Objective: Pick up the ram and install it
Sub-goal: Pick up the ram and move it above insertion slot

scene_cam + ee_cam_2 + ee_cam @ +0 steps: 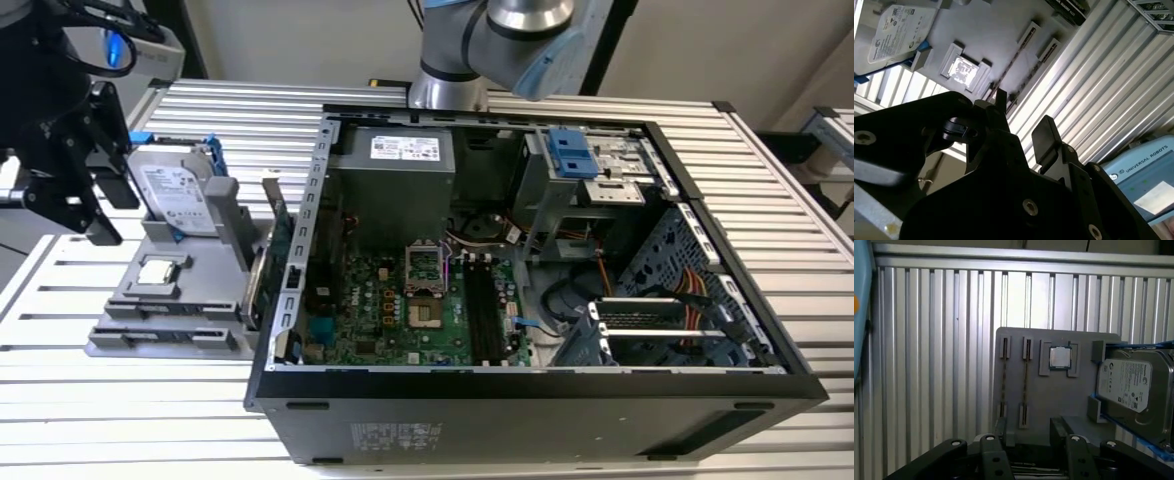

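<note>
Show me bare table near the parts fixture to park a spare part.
Bare ribbed table in front of the grey fixture, exterior view's lower left; more behind it, beside the case. Crowded: fixture itself with hard drive, chip, ram; case interior.

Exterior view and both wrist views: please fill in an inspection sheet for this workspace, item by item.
Surface: ribbed metal table, carrying a grey holder and an open computer case.
Job's things: ram on edge in a holder slot, untouched; a like stick in the slot beside it.
Clutter: hard drive and processor chip on the holder.
Grippers: gripper open, empty, apart from the holder.
Cables: coloured wires inside the case.
Surroundings: arm base behind the case.
</note>
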Motion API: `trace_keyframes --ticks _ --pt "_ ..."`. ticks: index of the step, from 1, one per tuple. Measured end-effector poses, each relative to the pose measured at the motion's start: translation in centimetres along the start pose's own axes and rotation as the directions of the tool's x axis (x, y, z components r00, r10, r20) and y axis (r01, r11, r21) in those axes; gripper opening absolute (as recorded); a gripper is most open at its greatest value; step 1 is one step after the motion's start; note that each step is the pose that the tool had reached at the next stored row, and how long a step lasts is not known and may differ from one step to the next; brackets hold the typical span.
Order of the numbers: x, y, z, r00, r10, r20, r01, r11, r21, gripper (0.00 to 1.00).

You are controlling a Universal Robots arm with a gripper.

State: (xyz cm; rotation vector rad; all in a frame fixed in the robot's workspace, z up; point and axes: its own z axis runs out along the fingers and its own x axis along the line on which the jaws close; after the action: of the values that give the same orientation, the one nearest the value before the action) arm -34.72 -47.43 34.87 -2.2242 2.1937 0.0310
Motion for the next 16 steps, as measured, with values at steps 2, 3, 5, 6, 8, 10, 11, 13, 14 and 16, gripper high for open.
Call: trace_keyframes --ticks 2,3,5,6,8,10,11,13,14,16 --pt "0.0 0.0 0.11 1.0 0.0 -0.0014 0.0 1.0 -0.0001 1.0" --pt "0.01 0.0 0.18 1.0 0.0 -0.0021 0.0 1.0 0.0 1.0" --pt "0.01 0.0 0.28 1.0 0.0 -0.0038 0.0 1.0 0.0 1.0" --pt "0.01 0.0 0.33 1.0 0.0 -0.0048 0.0 1.0 -0.0001 1.0" --pt "0.01 0.0 0.45 1.0 0.0 -0.0069 0.0 1.0 -0.0001 1.0" --pt "0.01 0.0 0.56 1.0 0.0 -0.0092 0.0 1.0 -0.0002 1.0" --pt "0.01 0.0 0.63 0.9999 0.0 -0.0103 0.0 1.0 -0.0001 1.0" --pt "0.01 0.0 0.74 0.9999 0.0 -0.0128 0.0 1.0 -0.0002 1.0" --pt "0.01 0.0 0.8 0.9999 0.0 -0.014 0.0 1.0 -0.0002 1.0" --pt "0.01 0.0 0.92 0.9999 0.0 -0.0163 0.0 1.0 -0.0003 1.0"
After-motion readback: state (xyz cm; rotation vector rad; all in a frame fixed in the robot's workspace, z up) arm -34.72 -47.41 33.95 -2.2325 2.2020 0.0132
